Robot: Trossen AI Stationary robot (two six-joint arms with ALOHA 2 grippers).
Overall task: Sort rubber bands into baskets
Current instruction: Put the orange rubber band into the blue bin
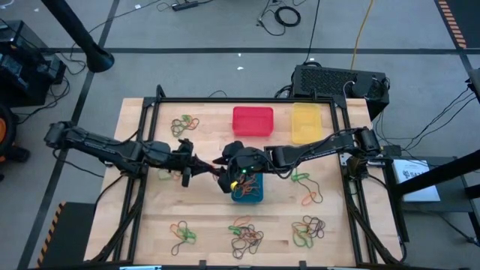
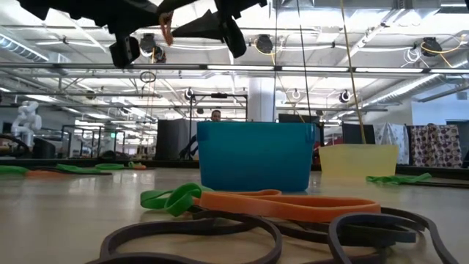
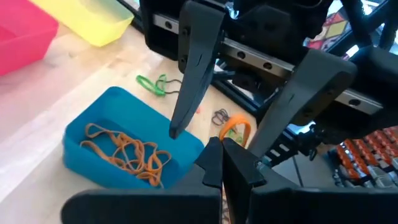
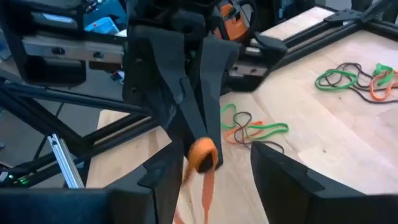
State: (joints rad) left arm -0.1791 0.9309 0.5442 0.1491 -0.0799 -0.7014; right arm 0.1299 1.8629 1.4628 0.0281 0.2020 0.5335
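One orange rubber band [image 4: 201,155] pinched in left claw [image 4: 198,152] (above blue basket [image 1: 247,193]), right claw [image 3: 214,124] open alongside.

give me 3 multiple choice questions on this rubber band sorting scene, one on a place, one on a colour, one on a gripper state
1. Where is the blue basket?
A. at the table's middle, under the two grippers
B. at the far edge, beside the red basket
C. off the table

2. What colour are the rubber bands lying in the blue basket?
A. green
B. orange
C. dark brown

3. How is the left gripper?
A. open and empty
B. shut on an orange rubber band
C. shut on a basket rim

Answers:
1. A: the high view shows it mid-table, while the red basket and yellow basket sit at the far edge.
2. B: the left wrist view shows only orange loops inside.
3. B: the right wrist view shows its fingers pinched on an orange band, between the fingers of the open right gripper.
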